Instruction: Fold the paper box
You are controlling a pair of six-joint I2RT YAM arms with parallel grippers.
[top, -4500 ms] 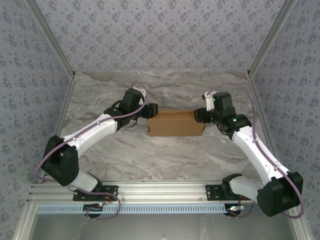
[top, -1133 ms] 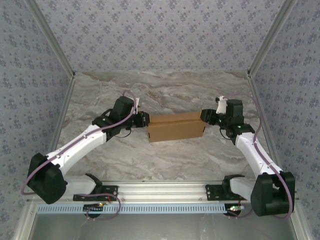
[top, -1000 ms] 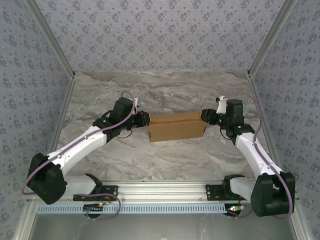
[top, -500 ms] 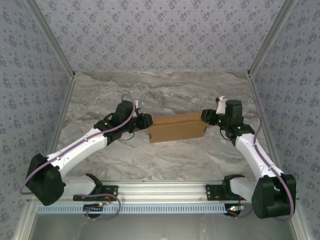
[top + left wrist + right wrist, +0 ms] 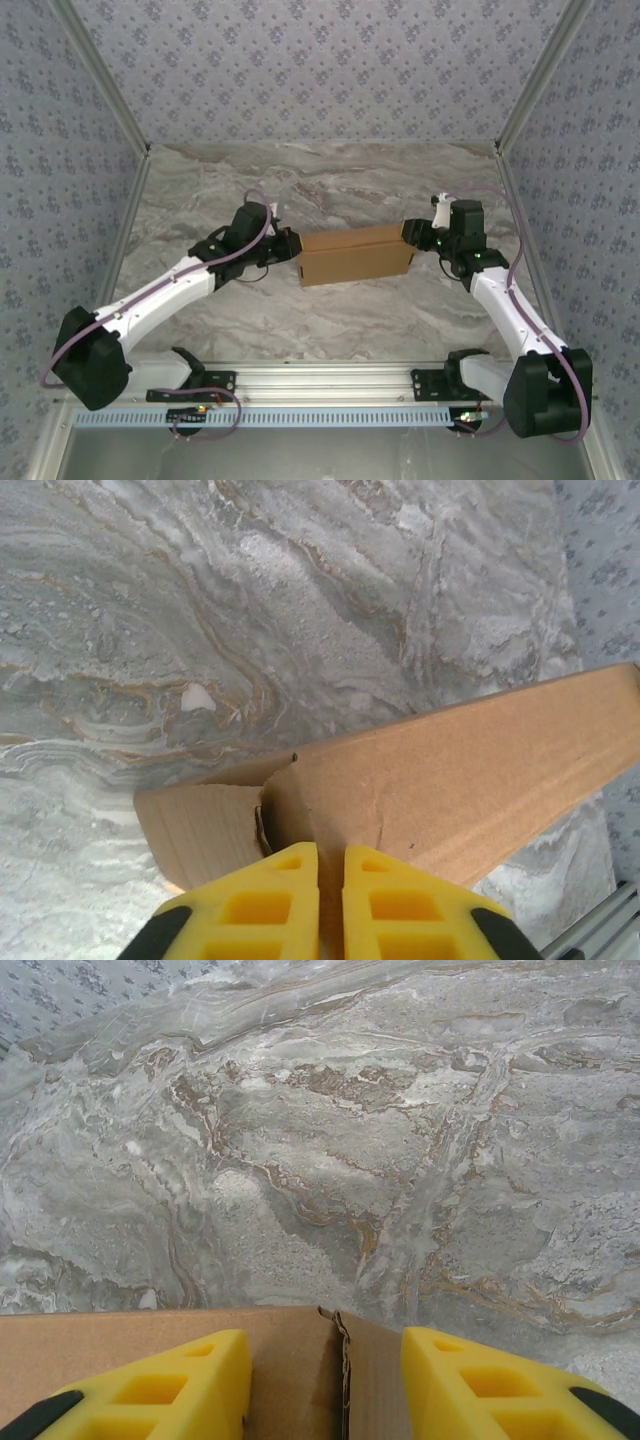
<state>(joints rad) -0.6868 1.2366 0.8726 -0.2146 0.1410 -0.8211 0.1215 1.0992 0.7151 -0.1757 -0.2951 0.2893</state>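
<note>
Bright, even, diffuse light falls from overhead. There is no glare on the marble table [image 5: 330,310] and no hard-edged shadow. Only a faint, soft shadow hugs the foot of the paper box [image 5: 355,262]. The top view is slightly soft and grainy; both wrist views are sharper, with the stone's veining and the cardboard's torn edge crisp.

— What's on the table [image 5: 330,320]?
— Grey marble-veined top. One brown box [image 5: 355,262] lies on it, midway between the left and right edges, its long side roughly along the near edge.
</note>
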